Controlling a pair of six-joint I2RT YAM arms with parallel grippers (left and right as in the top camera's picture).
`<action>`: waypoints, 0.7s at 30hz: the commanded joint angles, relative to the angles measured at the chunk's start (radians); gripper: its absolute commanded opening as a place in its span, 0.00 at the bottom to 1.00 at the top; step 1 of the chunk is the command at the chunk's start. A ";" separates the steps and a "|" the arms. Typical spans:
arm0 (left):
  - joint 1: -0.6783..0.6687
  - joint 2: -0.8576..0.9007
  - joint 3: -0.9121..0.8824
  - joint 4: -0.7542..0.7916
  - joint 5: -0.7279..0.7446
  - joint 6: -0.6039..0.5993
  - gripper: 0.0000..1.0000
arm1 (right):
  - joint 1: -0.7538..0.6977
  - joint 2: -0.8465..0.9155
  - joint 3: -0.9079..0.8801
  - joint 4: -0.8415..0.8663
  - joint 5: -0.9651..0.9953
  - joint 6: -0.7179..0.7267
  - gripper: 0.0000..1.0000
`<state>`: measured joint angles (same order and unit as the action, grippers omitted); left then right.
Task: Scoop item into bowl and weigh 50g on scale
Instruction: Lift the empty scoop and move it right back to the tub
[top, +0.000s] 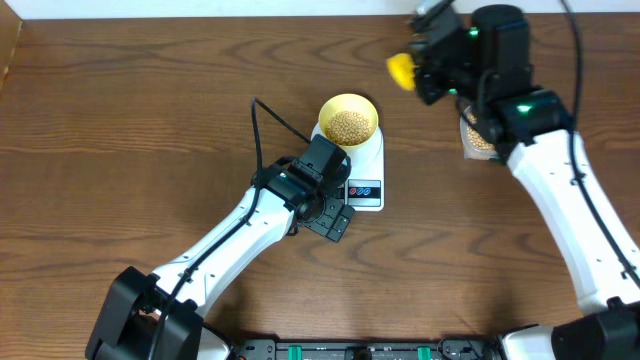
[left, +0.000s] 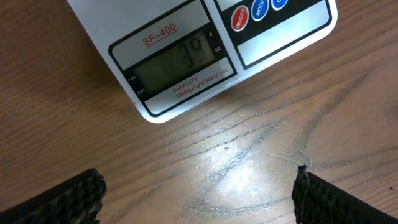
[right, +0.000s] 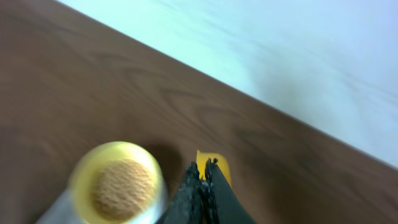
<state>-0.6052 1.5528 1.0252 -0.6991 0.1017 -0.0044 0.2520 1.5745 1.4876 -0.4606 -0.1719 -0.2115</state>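
The pale yellow bowl (top: 348, 122) stands on the white scale (top: 368, 160) and holds a mound of beige beans (top: 349, 125). In the left wrist view the scale (left: 186, 37) has its display and buttons toward me, and the display reads 39. My left gripper (top: 335, 222) hovers just in front of the scale, open and empty, over bare wood (left: 199, 199). My right gripper (top: 420, 70) is raised behind and to the right of the bowl, shut on a yellow scoop (top: 401, 68). The right wrist view shows the bowl (right: 118, 183), the shut gripper (right: 203, 171) and the scoop (right: 217, 165).
A clear tub of beans (top: 478, 138) sits to the right of the scale, mostly hidden under my right arm. The left arm's black cable (top: 262, 130) loops up to the left of the bowl. The table's far edge meets a pale surface (right: 280, 50).
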 joint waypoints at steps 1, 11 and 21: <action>0.000 -0.002 0.007 -0.003 -0.009 -0.015 0.98 | -0.045 -0.011 0.027 -0.058 0.172 0.054 0.01; 0.000 -0.002 0.007 -0.003 -0.009 -0.015 0.98 | -0.209 0.035 0.026 -0.198 0.233 0.084 0.01; 0.000 -0.002 0.007 -0.003 -0.008 -0.015 0.98 | -0.299 0.059 0.006 -0.235 0.233 0.088 0.01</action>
<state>-0.6052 1.5528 1.0252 -0.6991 0.1020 -0.0040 -0.0330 1.6169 1.4948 -0.6926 0.0525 -0.1379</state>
